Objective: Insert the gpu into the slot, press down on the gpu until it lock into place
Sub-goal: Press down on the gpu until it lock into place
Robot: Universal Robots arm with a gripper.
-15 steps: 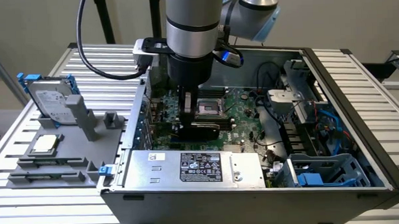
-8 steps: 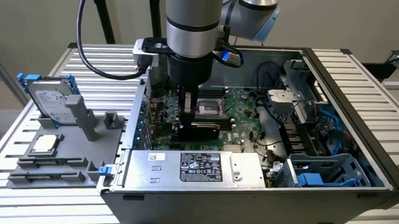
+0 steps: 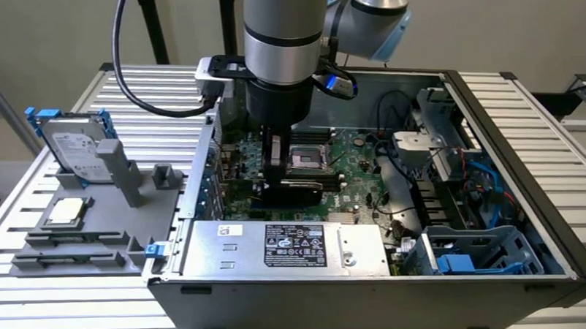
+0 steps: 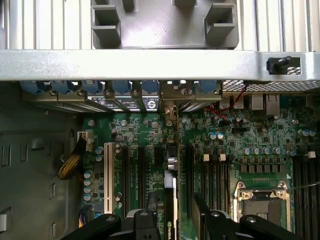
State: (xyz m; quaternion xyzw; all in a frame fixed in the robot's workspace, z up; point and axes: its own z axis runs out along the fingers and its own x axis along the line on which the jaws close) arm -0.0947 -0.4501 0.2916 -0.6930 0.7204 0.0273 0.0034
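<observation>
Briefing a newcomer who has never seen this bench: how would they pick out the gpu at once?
Look into the open computer case and find the silver power-supply box at its near wall. Just behind it, over the green motherboard and under the gripper, the gpu stands on edge. It is a thin black card, unlike the grey hard drive with blue clips outside the case.

I'm working in what looks like a robotics lab test bench. The arm (image 3: 283, 33) I drive stands over a slatted aluminium tabletop (image 3: 535, 105), its gripper (image 3: 279, 181) part open around a gpu (image 3: 299, 193) inside an open computer case (image 3: 376, 300) with a bare motherboard (image 3: 356, 158). Beside the case, a grey printed fixture (image 3: 81, 245) racks a hard drive (image 3: 73, 146) and a processor chip (image 3: 63, 210). A plain beige wall (image 3: 35, 42) stands behind.
</observation>
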